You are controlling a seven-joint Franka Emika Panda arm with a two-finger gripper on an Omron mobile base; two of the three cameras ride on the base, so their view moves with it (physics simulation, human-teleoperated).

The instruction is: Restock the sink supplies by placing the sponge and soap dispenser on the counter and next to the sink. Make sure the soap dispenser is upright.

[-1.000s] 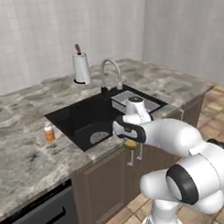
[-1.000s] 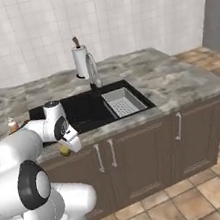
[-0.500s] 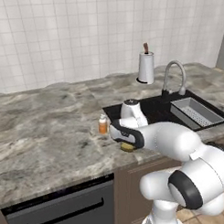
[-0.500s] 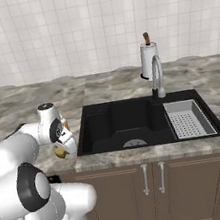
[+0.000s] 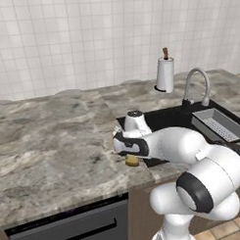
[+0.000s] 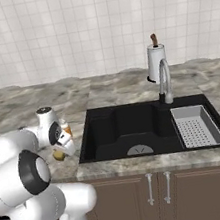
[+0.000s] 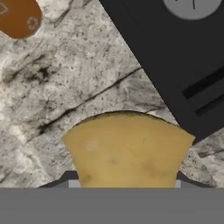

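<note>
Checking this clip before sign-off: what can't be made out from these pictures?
- Soap dispenser: right base view, mostly behind the arm; its pump top is cut off in the hand view, so upright is unconfirmed.
- Sponge: hand view, lower edge cut off; whether it touches the counter is unclear.
- Claw: fingers hidden by wrist and sponge.
- Sink: left base view, the arm covers the near part.

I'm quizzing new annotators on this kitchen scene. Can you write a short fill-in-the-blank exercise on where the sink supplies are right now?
1. The gripper is shut on the ____.
2. The sponge hangs over the counter, to the ____ of the sink in the right base view.
3. The soap dispenser stands on the counter beside the sink and is ____ in color.
4. The white paper towel roll stands ____ the faucet.

Missing words: sponge; left; orange; behind
</note>
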